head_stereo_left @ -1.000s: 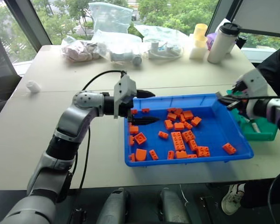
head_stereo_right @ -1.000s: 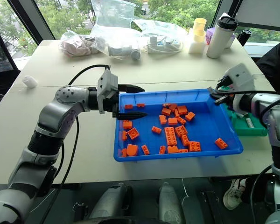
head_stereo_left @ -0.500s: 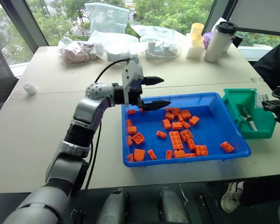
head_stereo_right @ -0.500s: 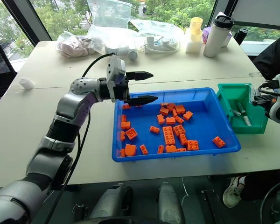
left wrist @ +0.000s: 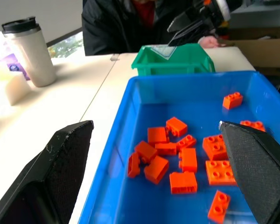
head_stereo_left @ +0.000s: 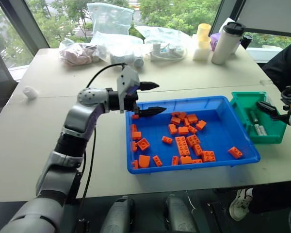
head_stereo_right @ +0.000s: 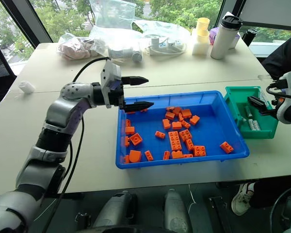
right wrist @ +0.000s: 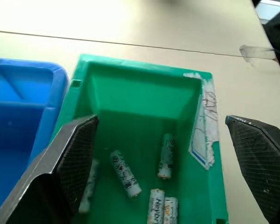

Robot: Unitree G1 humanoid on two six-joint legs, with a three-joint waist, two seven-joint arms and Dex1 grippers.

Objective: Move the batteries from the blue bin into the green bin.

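Sitting on the table is the blue bin, and inside it lie lots of orange bricks (little toy blocks with bumps on top). No batteries can be seen among them. Just beside the blue bin, on the robot's right, stands the green bin. The batteries lie at the bottom of the green bin, at least five of them, two side by side.

Over the far-left corner of the blue bin hangs the left gripper, pointing across the bin, its two black fingers spread apart with nothing between them. The right gripper hangs over the green bin, its fingers wide apart too and holding nothing.

Farther back on the table are plastic bags and a white cup with a black lid.
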